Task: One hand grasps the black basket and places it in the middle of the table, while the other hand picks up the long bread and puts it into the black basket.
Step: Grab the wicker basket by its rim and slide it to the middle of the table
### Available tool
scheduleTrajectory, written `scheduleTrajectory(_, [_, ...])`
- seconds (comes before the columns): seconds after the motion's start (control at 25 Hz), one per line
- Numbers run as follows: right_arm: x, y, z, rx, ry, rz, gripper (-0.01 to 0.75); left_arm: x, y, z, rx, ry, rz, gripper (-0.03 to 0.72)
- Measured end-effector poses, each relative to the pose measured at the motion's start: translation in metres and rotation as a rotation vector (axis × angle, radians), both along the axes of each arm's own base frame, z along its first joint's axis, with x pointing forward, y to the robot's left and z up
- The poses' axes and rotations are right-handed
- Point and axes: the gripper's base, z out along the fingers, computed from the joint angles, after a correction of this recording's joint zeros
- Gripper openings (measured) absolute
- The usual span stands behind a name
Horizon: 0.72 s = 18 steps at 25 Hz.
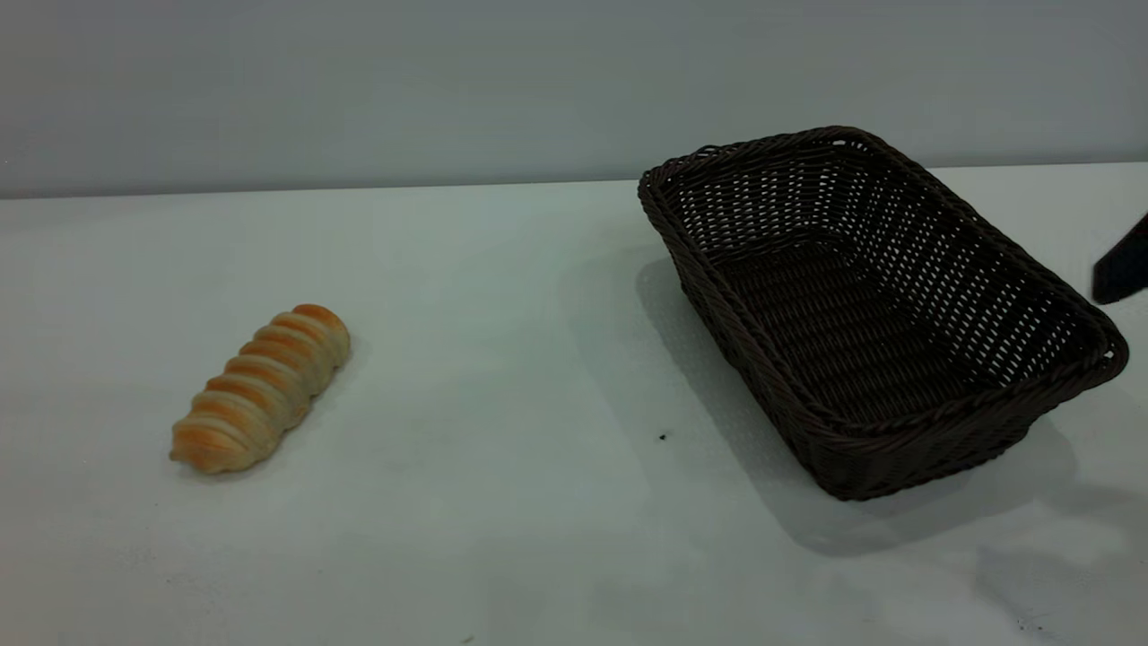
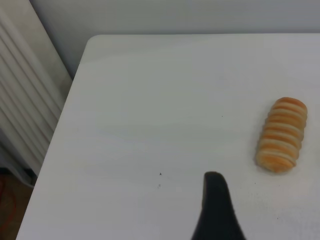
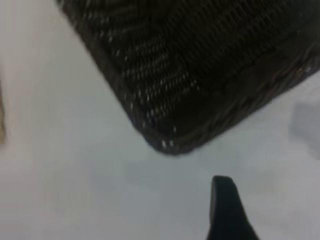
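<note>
While the left arm hung back from the work and the right one moved near the basket, the scene read like this, near to far:

table: pale grey-white top [image 1: 538, 359], a few dark specks on it, one speck sat between the bread and the basket.

long bread: lay flat on the table's left side [image 1: 262, 388], golden-orange ridges with pale grooves, long axis running diagonally, near end pointing toward the front-left. Nothing touched it. Well apart from the basket. Also seen from the left wrist camera [image 2: 281, 134], lying on bare tabletop.

black basket: stood upright on the table's right side [image 1: 874, 305], dark woven wicker, flared openwork walls, braided rim, set at an angle to the table edge, one short end nearest the front. Inside was empty. It cast a soft shadow to its left and front. Right wrist camera looked down on one corner of it [image 3: 165, 100].

left gripper: out of the exterior view; the wrist camera caught only one dark fingertip [image 2: 216, 210] above bare table, near the bread but clear of it. Couldn't tell how far apart the fingers were.

right gripper: a dark piece of it [image 1: 1121, 265] poked in at the right edge, just beside the basket's far-right wall; contact couldn't be judged. Wrist camera showed one dark fingertip [image 3: 227, 207] over the table, just off the basket's corner. Finger spread: couldn't tell.

wall: plain grey [image 1: 359, 90] behind the table's far edge.
</note>
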Motion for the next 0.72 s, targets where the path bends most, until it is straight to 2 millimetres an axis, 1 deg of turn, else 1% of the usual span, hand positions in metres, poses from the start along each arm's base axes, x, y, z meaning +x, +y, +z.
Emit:
scheduleTrajectory(0.12, [0.01,-0.001,-0.014,0.039,0.037,-0.094,0.469,0.0,0.0,0.0,0.0,0.0,0.0,0.555])
scheduleTrajectory(0.32, [0.021,-0.002,-0.037,0.089,0.098,-0.207,0.469,0.0,0.0,0.0,-0.001,0.0,0.0,0.555])
scheduleTrajectory(0.72, [0.034,-0.004,-0.081,0.123,0.208,-0.346,0.469,0.0,0.0,0.0,-0.002,0.003,0.0,0.555])
